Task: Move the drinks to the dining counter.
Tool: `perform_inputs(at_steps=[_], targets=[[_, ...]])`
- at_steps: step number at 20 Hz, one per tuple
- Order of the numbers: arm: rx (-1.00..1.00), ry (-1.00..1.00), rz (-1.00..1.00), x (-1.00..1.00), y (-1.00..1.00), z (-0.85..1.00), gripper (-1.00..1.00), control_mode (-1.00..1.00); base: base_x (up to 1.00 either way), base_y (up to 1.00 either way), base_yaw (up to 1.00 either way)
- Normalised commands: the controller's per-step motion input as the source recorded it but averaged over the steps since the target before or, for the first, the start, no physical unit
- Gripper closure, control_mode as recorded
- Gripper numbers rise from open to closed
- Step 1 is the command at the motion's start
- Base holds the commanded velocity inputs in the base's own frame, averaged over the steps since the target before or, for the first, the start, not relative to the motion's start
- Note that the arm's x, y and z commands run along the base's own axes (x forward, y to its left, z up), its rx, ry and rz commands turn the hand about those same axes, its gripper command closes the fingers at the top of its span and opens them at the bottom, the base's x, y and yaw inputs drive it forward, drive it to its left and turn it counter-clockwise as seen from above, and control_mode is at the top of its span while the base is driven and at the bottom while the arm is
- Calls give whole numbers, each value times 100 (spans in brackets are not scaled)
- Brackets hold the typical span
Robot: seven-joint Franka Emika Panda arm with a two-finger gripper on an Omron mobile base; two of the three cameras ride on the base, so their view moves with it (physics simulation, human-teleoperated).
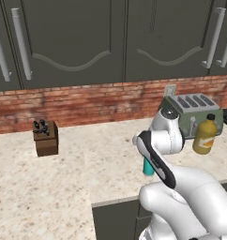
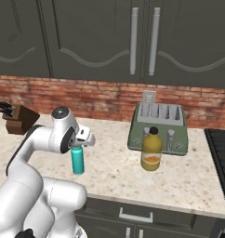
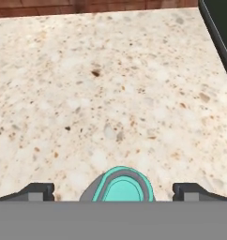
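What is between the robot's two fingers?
The teal bottle stands between the open fingers, untouched, seen from above in the hand view. Speckled counter lies beyond.

There are two bottles. One is a teal bottle and one is a yellow-orange juice bottle. There is one green toaster with four slots on top. There is one brown knife block with dark handles sticking out. There is one speckled counter and one brick wall. There is one gripper with two dark fingertips.
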Motion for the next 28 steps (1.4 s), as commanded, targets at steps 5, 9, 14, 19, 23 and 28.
perform_inputs(at_steps=[5, 9, 14, 19, 23, 28], targets=[[0, 0, 0, 1, 0, -39, 100, -100, 0, 0, 0], [0, 0, 0, 0, 0, -43, 100, -100, 0, 0, 0], [0, 1, 0, 0, 0, -46, 100, -100, 0, 0, 0], [2, -1, 0, -46, -4, 3, 100, -100, 0, 0, 0], [6, -7, 0, -67, -29, 33, 100, -100, 0, 0, 0], [4, -2, 0, -48, -33, 6, 100, -100, 0, 0, 0]])
